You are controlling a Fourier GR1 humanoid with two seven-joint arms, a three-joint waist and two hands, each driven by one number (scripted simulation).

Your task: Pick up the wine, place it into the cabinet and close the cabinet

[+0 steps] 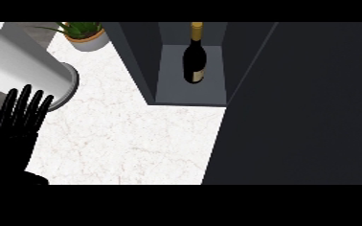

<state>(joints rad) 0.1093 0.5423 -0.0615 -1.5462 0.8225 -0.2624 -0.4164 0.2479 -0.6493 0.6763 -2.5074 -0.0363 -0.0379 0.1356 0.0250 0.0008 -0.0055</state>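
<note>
The wine bottle (194, 60), dark glass with a gold neck and a pale label, stands upright inside the open cabinet (191, 95) at the back of the counter. No hand touches it. The cabinet's dark door (297, 105) is swung open and fills the right side of the view. At the far left edge my left hand (17, 129) rests open, fingers straight and pointing up, well away from the bottle. My right hand does not show.
A potted plant (84, 34) stands at the back left. A large light grey cylinder (35, 62) stands upright in the upper left corner, just above my left hand. White marble counter (134, 134) spreads between the hand and the cabinet.
</note>
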